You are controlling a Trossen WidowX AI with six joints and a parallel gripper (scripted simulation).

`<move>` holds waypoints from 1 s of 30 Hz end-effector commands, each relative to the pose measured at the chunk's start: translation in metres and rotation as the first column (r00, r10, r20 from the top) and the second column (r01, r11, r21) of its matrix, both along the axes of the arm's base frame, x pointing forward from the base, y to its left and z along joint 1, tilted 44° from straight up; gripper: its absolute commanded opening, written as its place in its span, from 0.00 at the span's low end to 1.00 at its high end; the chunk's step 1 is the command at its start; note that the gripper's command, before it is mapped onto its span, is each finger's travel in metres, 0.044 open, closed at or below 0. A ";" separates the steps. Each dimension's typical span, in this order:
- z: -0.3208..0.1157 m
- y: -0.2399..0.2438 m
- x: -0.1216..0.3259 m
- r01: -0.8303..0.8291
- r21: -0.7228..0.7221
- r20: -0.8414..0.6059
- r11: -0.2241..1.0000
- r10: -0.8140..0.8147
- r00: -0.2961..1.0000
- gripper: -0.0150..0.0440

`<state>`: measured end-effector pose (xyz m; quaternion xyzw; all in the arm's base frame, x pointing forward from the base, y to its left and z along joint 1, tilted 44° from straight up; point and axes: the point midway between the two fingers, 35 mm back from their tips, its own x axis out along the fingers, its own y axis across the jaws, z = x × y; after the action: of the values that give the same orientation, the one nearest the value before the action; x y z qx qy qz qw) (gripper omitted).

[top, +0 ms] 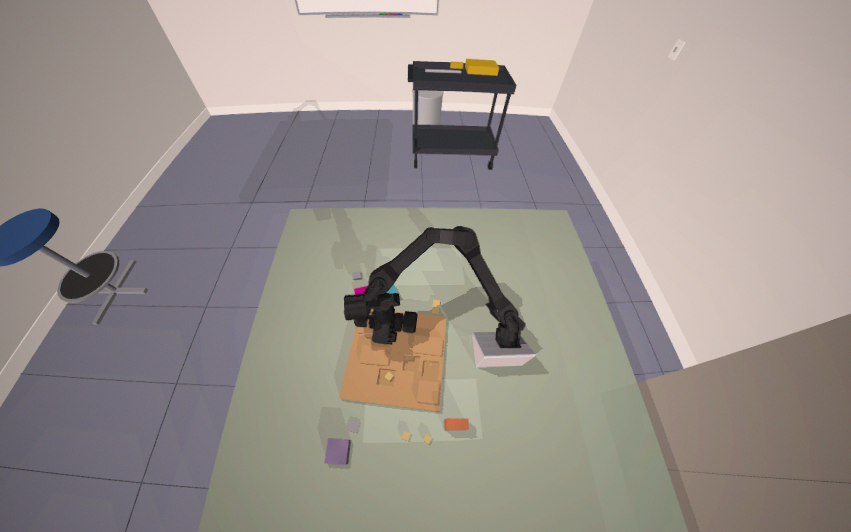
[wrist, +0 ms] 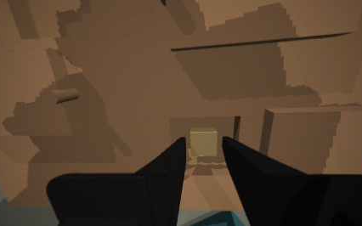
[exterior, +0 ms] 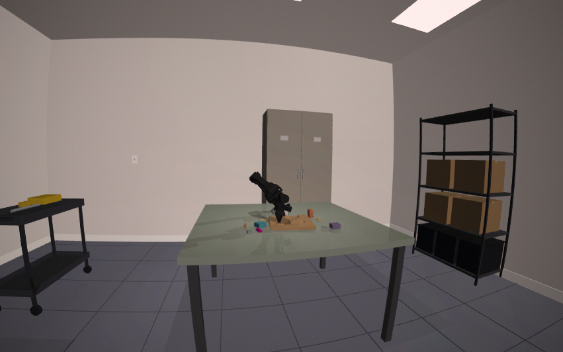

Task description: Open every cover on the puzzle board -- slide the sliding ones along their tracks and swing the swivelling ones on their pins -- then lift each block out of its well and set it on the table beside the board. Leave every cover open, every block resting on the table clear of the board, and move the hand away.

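Note:
The puzzle board (top: 357, 391) (exterior: 294, 227) (wrist: 146, 136) lies on the table, partly under my arm. My gripper (exterior: 279, 220) (wrist: 203, 142) points down over its far-left part, fingers partly open and empty. A pale yellow block (wrist: 203, 144) sits in an uncovered square well, seen between and just beyond the fingertips; whether they reach down beside it I cannot tell. Another yellow block (top: 389, 376) sits in a nearer well. A raised wooden cover (wrist: 303, 140) is right of the first well. A peg (wrist: 67, 95) stands at left. Several yellow blocks, including one (top: 405, 436) and another (top: 427, 438), lie off the board.
A purple block (top: 337, 451) (exterior: 335, 225), an orange block (top: 456, 424) (exterior: 310, 212) and a small grey cube (top: 353, 424) are near the board's near side. A teal block (top: 392, 289) (exterior: 260, 224), a magenta piece (top: 360, 290) (exterior: 259, 229) and another grey cube (top: 356, 275) are beyond its far side.

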<state>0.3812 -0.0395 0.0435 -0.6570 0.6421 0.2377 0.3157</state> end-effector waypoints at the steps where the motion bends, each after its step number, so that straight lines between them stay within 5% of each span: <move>1: 0.000 0.000 0.000 0.000 0.000 0.001 1.000 0.000 1.000 0.47; 9: 0.000 0.000 0.000 0.000 0.000 0.001 1.000 0.000 1.000 0.39; 30: 0.015 0.017 -0.001 -0.002 0.000 -0.002 1.000 0.002 1.000 0.39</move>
<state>0.3804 -0.0260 0.0565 -0.6582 0.6421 0.2388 0.3121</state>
